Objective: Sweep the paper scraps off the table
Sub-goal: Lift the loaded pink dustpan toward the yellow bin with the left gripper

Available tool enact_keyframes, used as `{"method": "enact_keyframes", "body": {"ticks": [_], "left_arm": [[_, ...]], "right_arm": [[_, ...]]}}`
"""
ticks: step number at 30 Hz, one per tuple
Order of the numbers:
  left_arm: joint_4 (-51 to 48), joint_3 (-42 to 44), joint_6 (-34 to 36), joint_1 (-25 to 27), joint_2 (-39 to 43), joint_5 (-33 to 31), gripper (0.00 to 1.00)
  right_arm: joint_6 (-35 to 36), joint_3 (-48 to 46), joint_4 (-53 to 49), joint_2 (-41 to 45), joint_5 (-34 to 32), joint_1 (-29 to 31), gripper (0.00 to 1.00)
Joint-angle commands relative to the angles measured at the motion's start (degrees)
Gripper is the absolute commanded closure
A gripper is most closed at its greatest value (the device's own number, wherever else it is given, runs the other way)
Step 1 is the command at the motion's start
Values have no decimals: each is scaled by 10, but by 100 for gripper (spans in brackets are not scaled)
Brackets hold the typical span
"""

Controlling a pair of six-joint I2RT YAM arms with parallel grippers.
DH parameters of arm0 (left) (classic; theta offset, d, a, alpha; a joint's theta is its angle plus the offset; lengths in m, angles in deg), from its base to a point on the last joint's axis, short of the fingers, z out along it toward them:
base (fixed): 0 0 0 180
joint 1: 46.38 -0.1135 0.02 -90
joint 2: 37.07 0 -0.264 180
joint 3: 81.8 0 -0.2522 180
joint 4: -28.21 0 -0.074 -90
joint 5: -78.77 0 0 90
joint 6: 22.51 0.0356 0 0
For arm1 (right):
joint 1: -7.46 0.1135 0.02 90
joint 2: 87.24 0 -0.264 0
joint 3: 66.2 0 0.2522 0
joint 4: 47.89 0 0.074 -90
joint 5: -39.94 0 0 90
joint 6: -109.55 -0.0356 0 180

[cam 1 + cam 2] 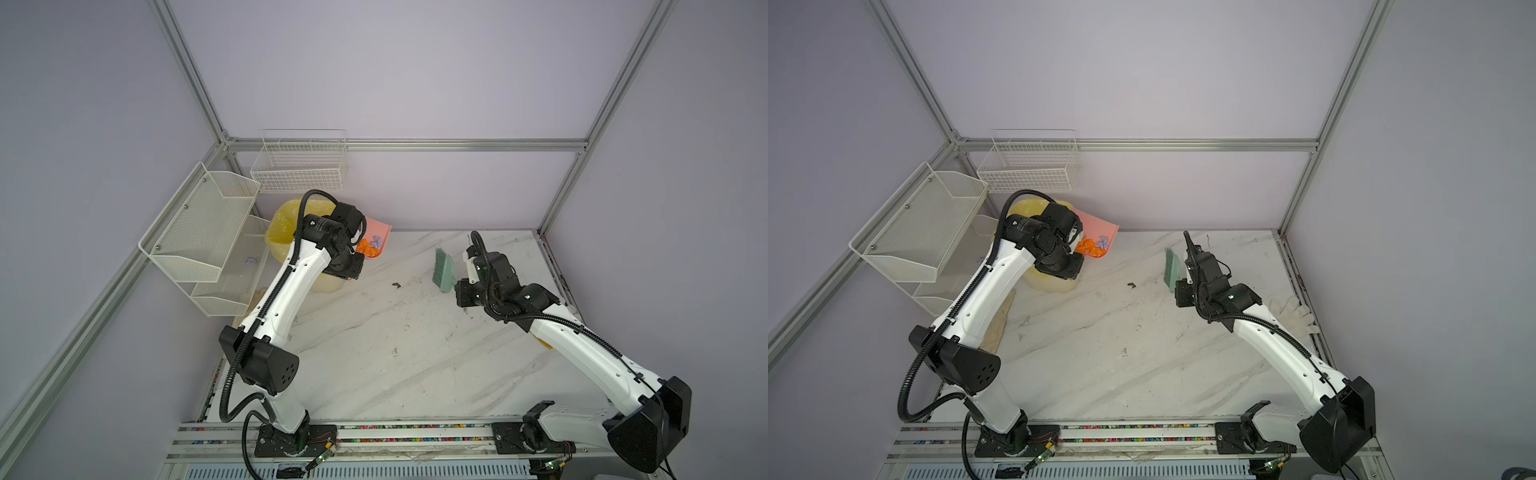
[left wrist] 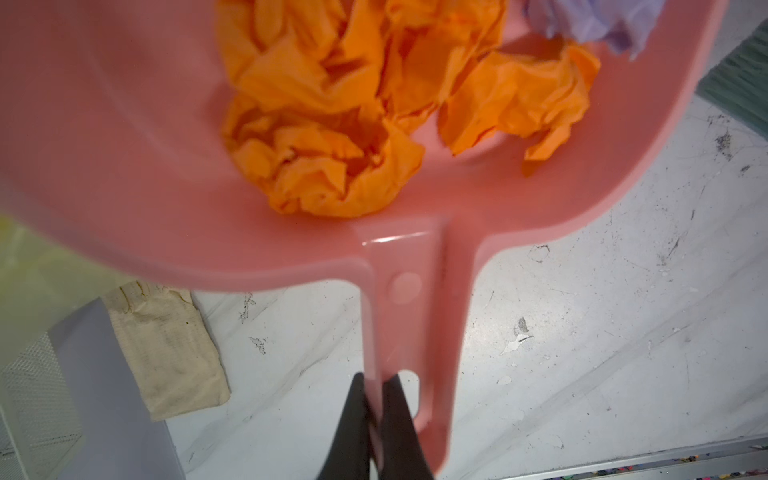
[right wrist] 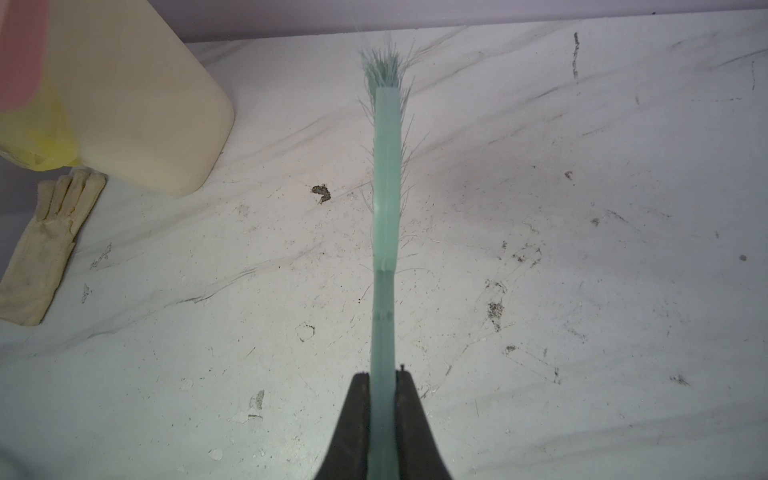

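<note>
A pink dustpan (image 1: 381, 230) (image 1: 1101, 225) (image 2: 124, 145) hangs tilted above the back left of the table (image 1: 395, 353), beside the yellow-lined bin (image 1: 286, 224). In it lie the paper scraps (image 1: 369, 246) (image 1: 1091, 246) (image 2: 324, 124), mostly orange wads with a lilac one. My left gripper (image 2: 376, 386) is shut on the dustpan's handle. My right gripper (image 3: 382, 374) (image 1: 455, 286) is shut on the handle of a green brush (image 1: 442, 270) (image 1: 1171, 268) (image 3: 386, 166), whose bristles hover over the marble at the back right. In both wrist views the table surface shows no wads.
Two white wire racks (image 1: 199, 237) (image 1: 299, 166) hang at the back left; one lilac wad (image 1: 251, 260) lies in the lower one. The cream bin (image 3: 158, 104) stands below the dustpan. Beige gloves lie at the left (image 2: 166, 345) and right (image 1: 1293, 316) edges. A dark speck (image 1: 396, 284) marks the marble.
</note>
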Motion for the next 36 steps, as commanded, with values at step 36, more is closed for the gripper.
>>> {"method": "enact_keyframes", "body": {"ticks": [36], "left_arm": [[17, -127, 47, -156, -10, -183, 100]], "right_arm": [[-11, -13, 10, 5, 7, -3, 100]]}}
